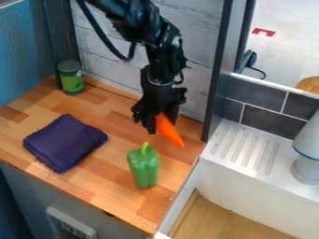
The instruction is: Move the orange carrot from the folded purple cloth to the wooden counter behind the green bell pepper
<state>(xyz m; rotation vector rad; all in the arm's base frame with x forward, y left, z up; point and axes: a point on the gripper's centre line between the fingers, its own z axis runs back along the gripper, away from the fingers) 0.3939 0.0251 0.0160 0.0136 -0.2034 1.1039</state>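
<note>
The black gripper (161,122) hangs down over the back right part of the wooden counter, shut on an orange carrot (168,131). The carrot's narrow tip points down and to the right; its upper end is hidden between the fingers. In front of the gripper and a little to its left, a green bell pepper (144,167) with a light green stem is on the counter. A folded dark purple cloth (65,142) lies flat at the left. Near the back left corner a green can (71,78) stands upright.
The wooden counter (93,184) ends at the right beside a white sink unit with a ridged drainboard (246,144). On that unit stands a white and grey object (308,151). A dark upright post (217,70) rises behind the counter's right end, and a whitish plank wall (106,60) backs it.
</note>
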